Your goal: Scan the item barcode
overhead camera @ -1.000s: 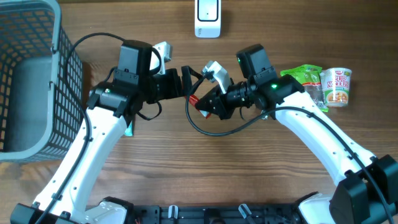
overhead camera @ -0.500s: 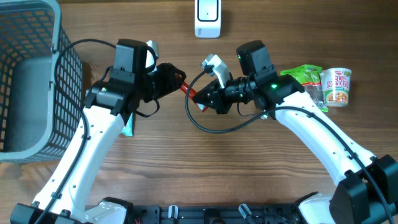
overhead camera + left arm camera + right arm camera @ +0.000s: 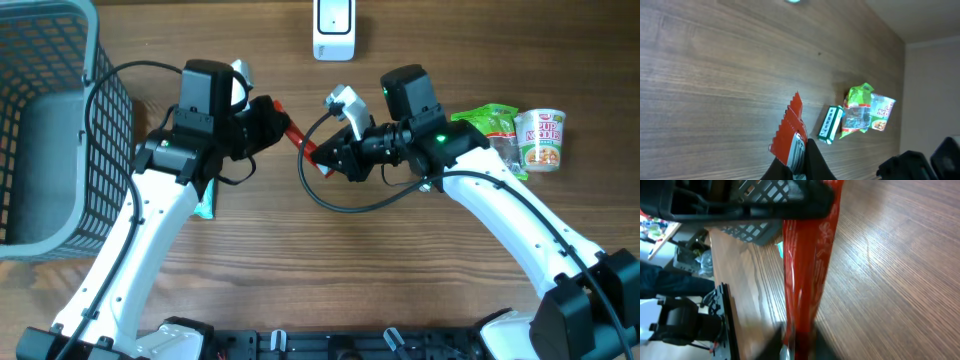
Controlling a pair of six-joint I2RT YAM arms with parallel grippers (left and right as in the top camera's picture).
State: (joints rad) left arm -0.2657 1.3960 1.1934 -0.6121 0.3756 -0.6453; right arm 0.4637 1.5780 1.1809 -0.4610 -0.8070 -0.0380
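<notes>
The item is a red foil packet (image 3: pixel 296 135), held in the air between the two arms. My left gripper (image 3: pixel 278 120) is shut on its upper end. In the left wrist view the packet (image 3: pixel 789 131) stands up from between the dark fingers (image 3: pixel 812 160), with a white patch of black lines beside them. My right gripper (image 3: pixel 318 155) sits at the packet's lower end. In the right wrist view the packet (image 3: pixel 807 265) runs down between the blurred jaws of the right gripper (image 3: pixel 799 342), which stand on either side of it. The white scanner (image 3: pixel 334 30) stands at the table's far edge.
A grey wire basket (image 3: pixel 50 120) fills the far left. A green bag (image 3: pixel 487 122) and a cup of noodles (image 3: pixel 541 139) lie at the right. A small green box (image 3: pixel 206 208) lies under the right arm.
My left gripper has shut on the packet's upper end. The packet has tilted up to the left. The right arm has barely moved.
</notes>
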